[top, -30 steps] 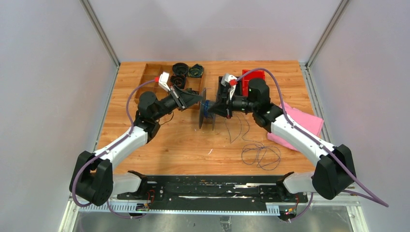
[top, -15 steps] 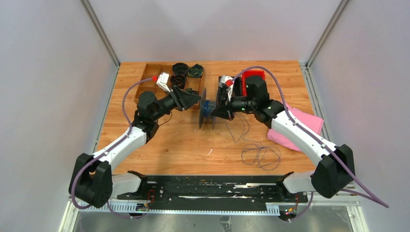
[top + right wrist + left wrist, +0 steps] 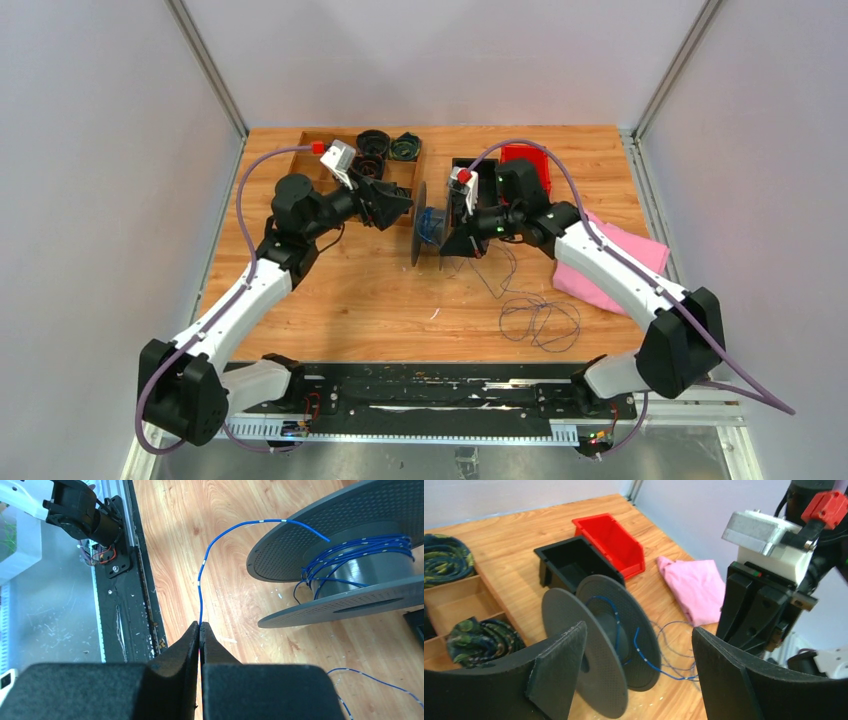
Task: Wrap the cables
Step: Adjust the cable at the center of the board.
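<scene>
Now | left hand (image 3: 638, 639) wide open | right hand (image 3: 200, 628) pinches cable (image 3: 202, 577) | spool (image 3: 350, 515) between them

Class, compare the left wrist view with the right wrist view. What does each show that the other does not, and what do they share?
Only the left wrist view: the left gripper with its fingers wide apart, the red bin, the black bin, the pink cloth and coiled bundles in a wooden tray.
Only the right wrist view: the right gripper shut on the blue cable, and the black rail at the table's edge.
Both: the grey spool with blue cable on its hub, on the wooden table.
</scene>
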Action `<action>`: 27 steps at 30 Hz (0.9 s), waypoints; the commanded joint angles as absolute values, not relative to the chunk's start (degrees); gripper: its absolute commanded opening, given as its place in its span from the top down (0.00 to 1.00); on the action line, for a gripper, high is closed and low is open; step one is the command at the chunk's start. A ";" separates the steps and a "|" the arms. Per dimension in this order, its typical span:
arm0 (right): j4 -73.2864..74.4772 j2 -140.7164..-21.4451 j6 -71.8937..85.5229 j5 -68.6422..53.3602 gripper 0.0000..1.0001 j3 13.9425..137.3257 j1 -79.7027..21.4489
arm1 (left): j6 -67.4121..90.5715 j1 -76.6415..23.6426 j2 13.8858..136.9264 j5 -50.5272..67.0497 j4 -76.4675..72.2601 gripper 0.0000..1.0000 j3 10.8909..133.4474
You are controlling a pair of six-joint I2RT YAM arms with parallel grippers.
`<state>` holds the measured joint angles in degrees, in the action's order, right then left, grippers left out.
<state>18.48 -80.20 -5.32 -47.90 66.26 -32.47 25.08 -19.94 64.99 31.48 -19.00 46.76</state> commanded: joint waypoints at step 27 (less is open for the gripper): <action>43.04 -92.83 -19.95 -35.65 0.99 85.71 -33.33 | 18.66 -20.03 68.87 26.90 -8.88 0.15 47.57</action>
